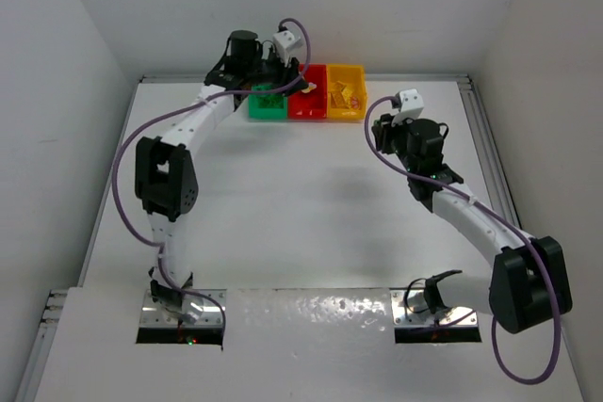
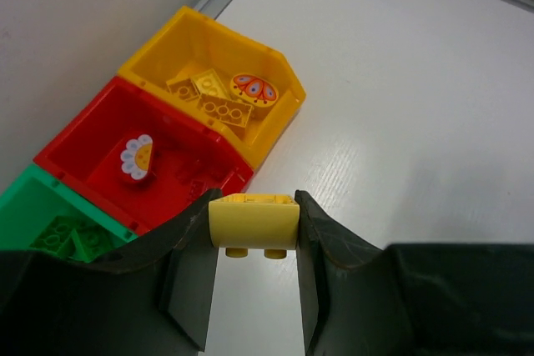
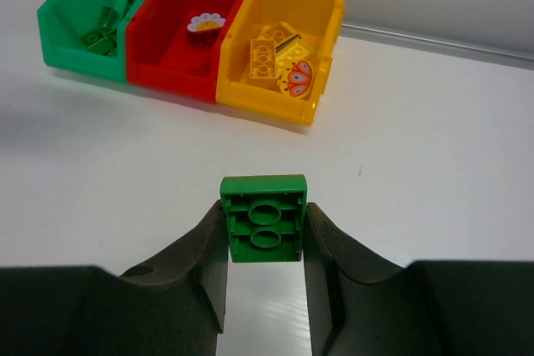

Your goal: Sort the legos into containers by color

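Pinching a yellow lego (image 2: 253, 224) between the fingers of the left end effector (image 2: 254, 206), holding it in the air close to the three containers lined up side by side at the far edge of the counter (image 1: 283, 214). Gripping a green lego (image 3: 264, 216) in the right end effector (image 3: 264, 235), underside facing the wrist camera, over bare counter nearer than and right of that row. Showing green bricks (image 3: 100, 31) in the green container (image 3: 79, 60), a white flower piece (image 3: 206, 22) in the red container (image 3: 171, 81), yellow bricks (image 3: 265, 56) and a butterfly piece (image 3: 298, 77) in the yellow container (image 3: 263, 102).
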`<state>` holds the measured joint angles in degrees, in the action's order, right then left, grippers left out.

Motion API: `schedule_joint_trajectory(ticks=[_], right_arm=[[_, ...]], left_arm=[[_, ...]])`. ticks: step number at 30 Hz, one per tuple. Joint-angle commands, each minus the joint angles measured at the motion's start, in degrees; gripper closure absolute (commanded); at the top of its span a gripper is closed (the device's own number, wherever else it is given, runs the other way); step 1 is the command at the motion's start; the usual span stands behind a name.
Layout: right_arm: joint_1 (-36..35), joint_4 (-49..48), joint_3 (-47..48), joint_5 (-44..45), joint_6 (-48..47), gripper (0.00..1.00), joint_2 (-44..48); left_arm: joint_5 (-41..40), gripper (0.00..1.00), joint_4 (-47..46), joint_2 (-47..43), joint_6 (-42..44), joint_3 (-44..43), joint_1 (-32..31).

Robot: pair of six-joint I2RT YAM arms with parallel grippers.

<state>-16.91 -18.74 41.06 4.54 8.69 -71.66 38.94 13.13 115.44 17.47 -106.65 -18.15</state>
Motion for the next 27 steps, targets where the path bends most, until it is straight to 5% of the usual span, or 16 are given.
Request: schedule_joint_trajectory(ticks=[1,14,27], right_arm=[[0.21,-1.21,-0.98,3.02,1.42,1.00,2.40],[0.12,-0.42,-4.14,4.34,3.70,1.00,5.83],[0.12,2.31,-2.56,1.62,1.68,1.00,6.80]], left_arm=[[-3.60,1.00,-3.97,3.73,-4.20,-4.00,-2.15],[-21.61,1.00,-25.77,22.17,-4.99,-15.86,-10.40],[-33.84,1.00,-35.71,33.89,-3.15,-21.05,-13.31]])
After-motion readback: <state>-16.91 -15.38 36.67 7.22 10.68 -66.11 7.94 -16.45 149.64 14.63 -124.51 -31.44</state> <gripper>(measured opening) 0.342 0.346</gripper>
